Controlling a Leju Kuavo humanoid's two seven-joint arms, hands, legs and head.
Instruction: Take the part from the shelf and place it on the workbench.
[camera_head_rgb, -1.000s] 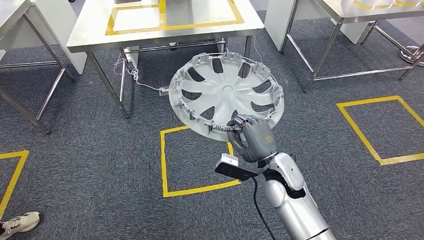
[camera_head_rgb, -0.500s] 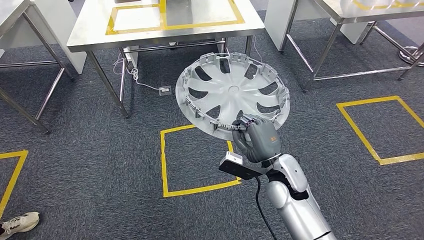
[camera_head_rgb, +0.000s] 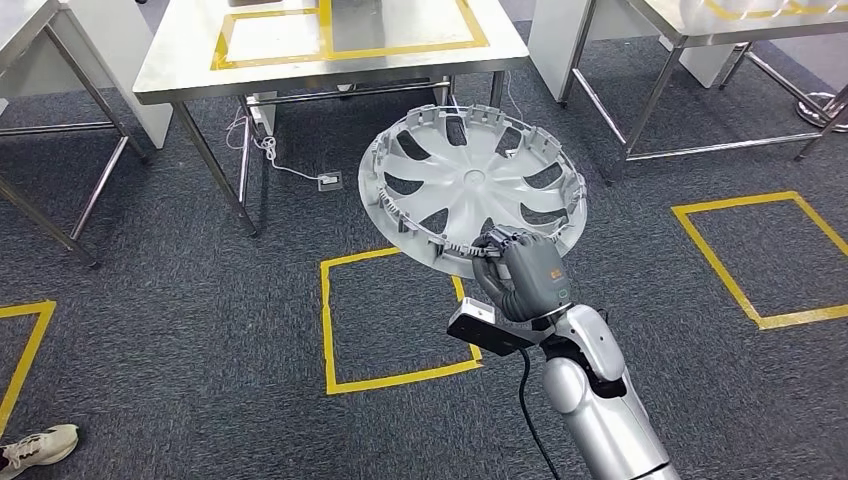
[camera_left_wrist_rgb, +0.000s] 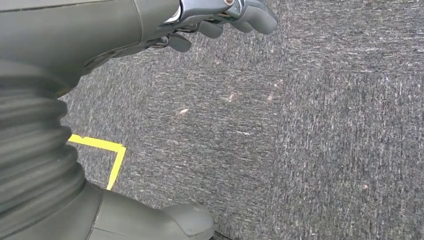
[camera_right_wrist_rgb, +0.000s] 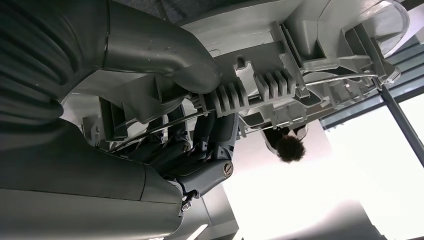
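Observation:
The part is a silver wheel cover (camera_head_rgb: 473, 185) with curved spokes and clips round its rim, carried flat above the carpet in the head view. My right hand (camera_head_rgb: 522, 275) grips its near rim. Seen from the right wrist, the thumb (camera_right_wrist_rgb: 165, 47) lies on one side of the ribbed rim (camera_right_wrist_rgb: 260, 85) and the dark fingers (camera_right_wrist_rgb: 210, 135) curl under it. A steel workbench (camera_head_rgb: 180, 60) marked with yellow tape stands just beyond the cover. My left hand (camera_left_wrist_rgb: 220, 17) hangs over the carpet with its fingers loosely curled and nothing in it.
More steel tables stand at far left (camera_head_rgb: 25, 25) and far right (camera_head_rgb: 680, 15). Yellow tape squares (camera_head_rgb: 390, 320) mark the grey carpet. A cable and socket (camera_head_rgb: 325, 181) lie under the workbench. A person's shoe (camera_head_rgb: 38, 445) is at bottom left.
The wheel cover and my right hand have drifted a little to the right, while the tables and floor markings stay in place.

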